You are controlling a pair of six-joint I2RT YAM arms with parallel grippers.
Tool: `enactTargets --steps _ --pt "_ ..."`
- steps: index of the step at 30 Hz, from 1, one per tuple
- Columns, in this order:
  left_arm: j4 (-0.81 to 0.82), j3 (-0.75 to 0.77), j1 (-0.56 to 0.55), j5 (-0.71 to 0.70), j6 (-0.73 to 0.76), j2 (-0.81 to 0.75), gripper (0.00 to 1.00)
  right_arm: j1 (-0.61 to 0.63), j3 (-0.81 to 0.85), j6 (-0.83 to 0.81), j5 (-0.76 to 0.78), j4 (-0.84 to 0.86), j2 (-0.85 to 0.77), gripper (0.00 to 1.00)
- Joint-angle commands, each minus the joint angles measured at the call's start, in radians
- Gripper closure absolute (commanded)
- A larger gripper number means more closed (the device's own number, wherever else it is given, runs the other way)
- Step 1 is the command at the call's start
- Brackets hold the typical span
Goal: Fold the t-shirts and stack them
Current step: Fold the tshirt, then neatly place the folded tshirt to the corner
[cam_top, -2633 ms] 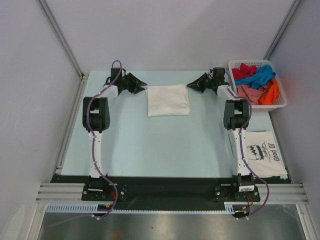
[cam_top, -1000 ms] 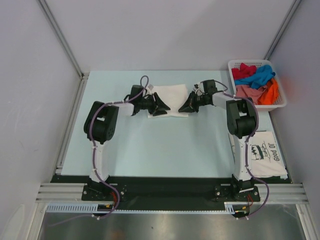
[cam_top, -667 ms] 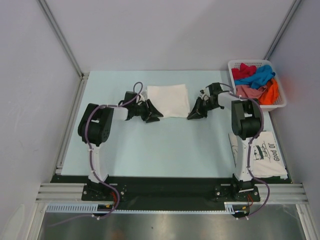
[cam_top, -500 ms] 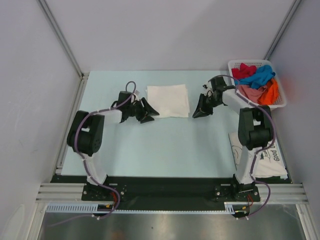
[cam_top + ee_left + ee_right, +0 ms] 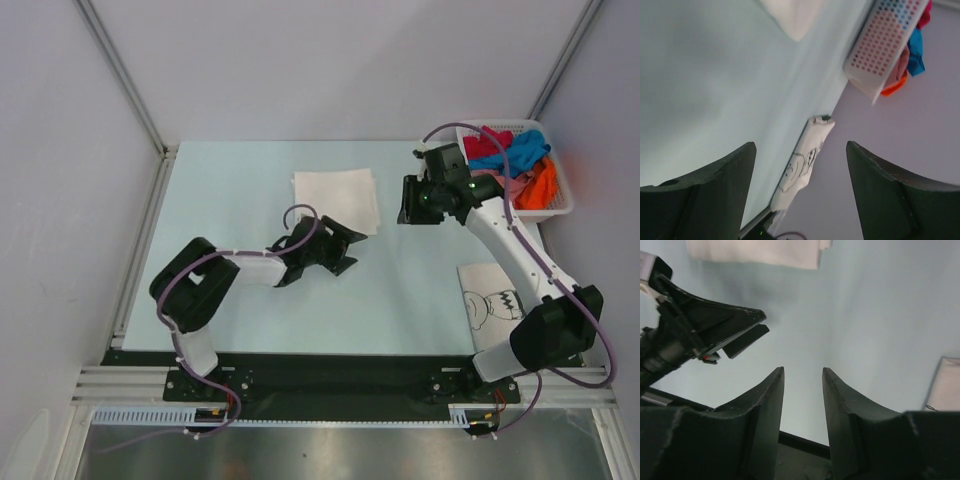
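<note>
Holding: nothing, on my left or right.
Left end effector [image 5: 800, 147]: wide apart.
Right end effector [image 5: 803, 372]: narrowly apart.
White t-shirt [image 5: 336, 200]: folded, seemingly flat, on table [image 5: 240, 200].

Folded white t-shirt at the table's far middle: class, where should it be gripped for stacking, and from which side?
Probably pinch the folded white t-shirt at its two near corners, left end effector and right end effector one each, coming low from the near side. It lies flat as a thin layered square, so an edge pinch through all layers should keep the fold.
</note>
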Motion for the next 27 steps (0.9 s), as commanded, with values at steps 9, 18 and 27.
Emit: enactTargets --steps 9,18,27 --pt "-0.088 0.206 -0.117 -0.451 -0.491 0.205 0.22 -0.007 -0.071 -0.077 0.160 -0.005 -0.190 0.54" --pt "-0.449 0.384 -0.164 -0.605 -0.652 0.302 0.25 0.014 -0.126 -0.072 0.140 0.003 -0.244 0.53" --pt "-0.440 0.441 -0.169 -0.717 -0.749 0.390 0.32 0.002 -0.134 -0.041 0.076 0.003 -0.268 0.53"
